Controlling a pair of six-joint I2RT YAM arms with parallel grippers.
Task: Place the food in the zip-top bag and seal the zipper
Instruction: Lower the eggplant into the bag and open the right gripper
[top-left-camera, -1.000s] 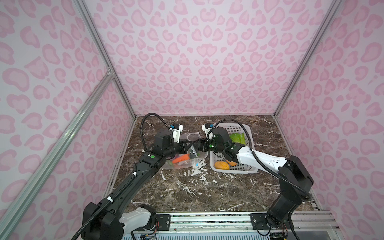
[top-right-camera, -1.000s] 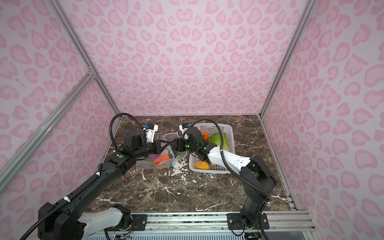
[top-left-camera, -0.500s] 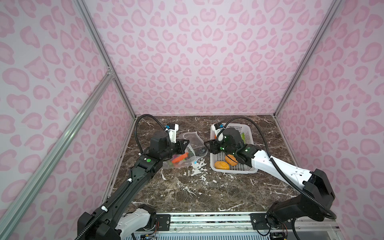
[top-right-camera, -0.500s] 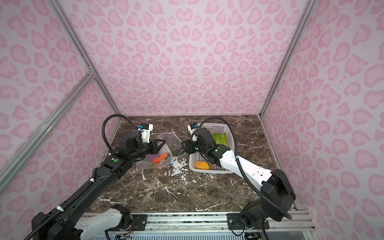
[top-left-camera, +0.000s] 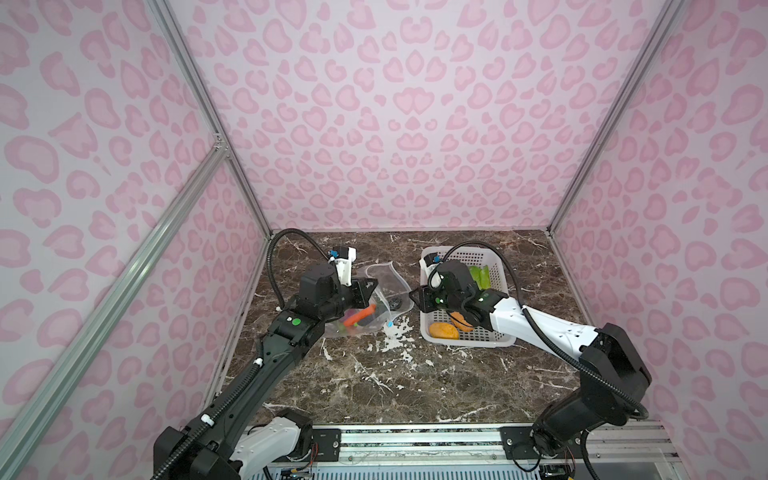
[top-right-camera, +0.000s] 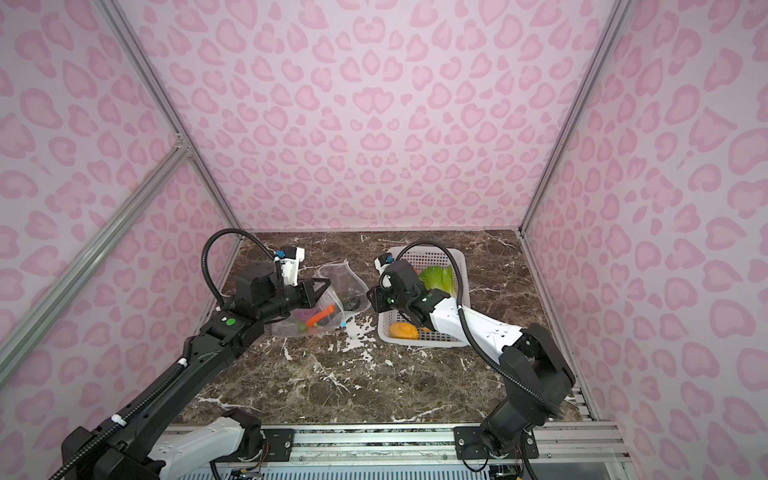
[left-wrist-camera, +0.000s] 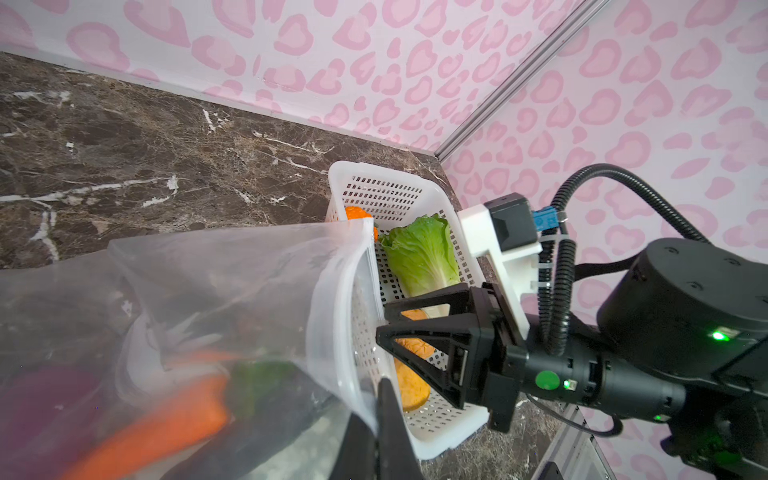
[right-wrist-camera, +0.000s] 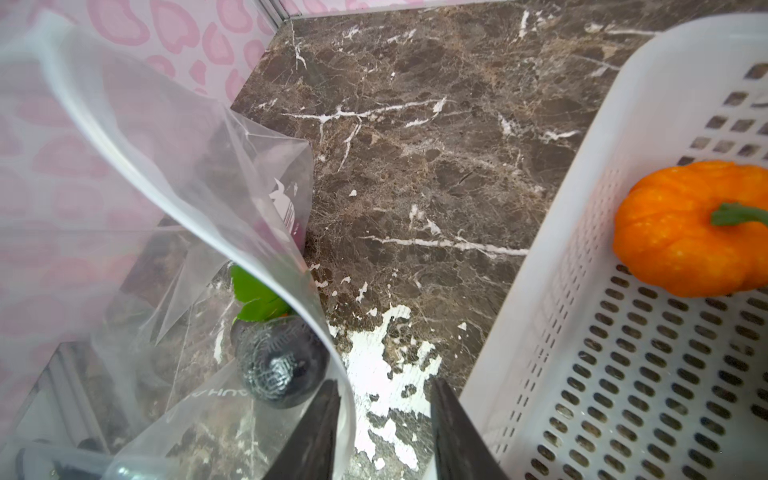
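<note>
Holds bag rim clamped in left gripper; straddles opposite rim with right gripper parted, pumpkin nearer it.

I saw the clear zip-top bag gaping on the desk, carrot and dark piece inside; cabbage and pumpkin sat in the basket.

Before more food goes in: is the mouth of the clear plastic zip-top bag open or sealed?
Open. The clear plastic zip-top bag shows a wide loop-shaped mouth in both top views, its two lips far apart.
</note>
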